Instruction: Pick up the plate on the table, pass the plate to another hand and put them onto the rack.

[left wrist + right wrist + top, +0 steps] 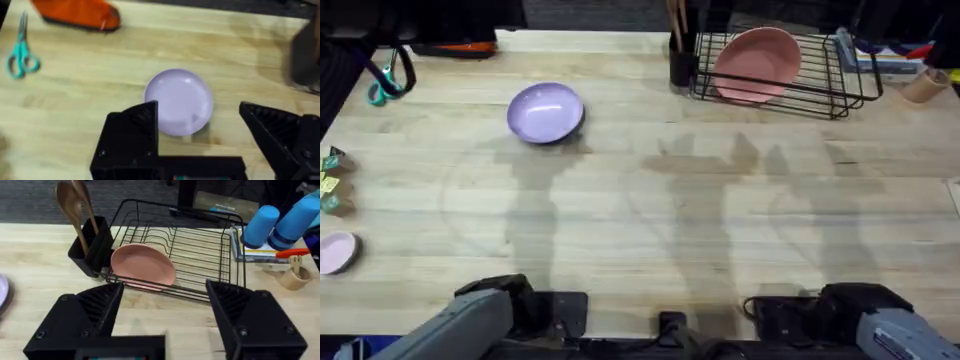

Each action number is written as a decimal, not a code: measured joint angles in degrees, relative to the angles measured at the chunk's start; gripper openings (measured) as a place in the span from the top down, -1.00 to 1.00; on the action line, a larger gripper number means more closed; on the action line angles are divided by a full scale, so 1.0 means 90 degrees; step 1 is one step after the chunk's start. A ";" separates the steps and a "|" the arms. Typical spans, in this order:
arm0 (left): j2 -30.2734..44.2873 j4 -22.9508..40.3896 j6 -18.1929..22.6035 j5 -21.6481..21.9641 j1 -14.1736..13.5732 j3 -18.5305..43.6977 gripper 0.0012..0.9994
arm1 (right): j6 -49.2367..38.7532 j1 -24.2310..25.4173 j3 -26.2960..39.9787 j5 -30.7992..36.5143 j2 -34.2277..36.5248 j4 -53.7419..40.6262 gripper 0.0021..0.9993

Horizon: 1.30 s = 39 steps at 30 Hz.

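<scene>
On the surface point(650, 200) I see the plate point(546, 112) lying flat, face up, round with no long axis; my left hand point(200, 130) and right hand point(165, 312) are spread, empty.

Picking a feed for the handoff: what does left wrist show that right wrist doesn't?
Left wrist alone: the whole lavender plate flat on the table, teal scissors, an orange item, and the open left claw.
Right wrist alone: the rack holding a pink plate, the utensil cup, and the open right claw.
Both: the wooden table.
</scene>
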State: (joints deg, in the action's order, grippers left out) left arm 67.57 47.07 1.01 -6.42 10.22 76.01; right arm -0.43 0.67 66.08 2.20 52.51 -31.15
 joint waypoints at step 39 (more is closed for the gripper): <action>0.1838 -0.0447 -0.0357 0.0318 0.0882 0.0007 -1.00 | 0.0000 0.0000 0.0000 0.0016 0.0000 0.0062 -1.00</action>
State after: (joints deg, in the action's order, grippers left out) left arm 84.12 43.05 -2.20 -3.56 18.15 76.07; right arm -0.42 0.67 66.08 2.35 52.51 -30.59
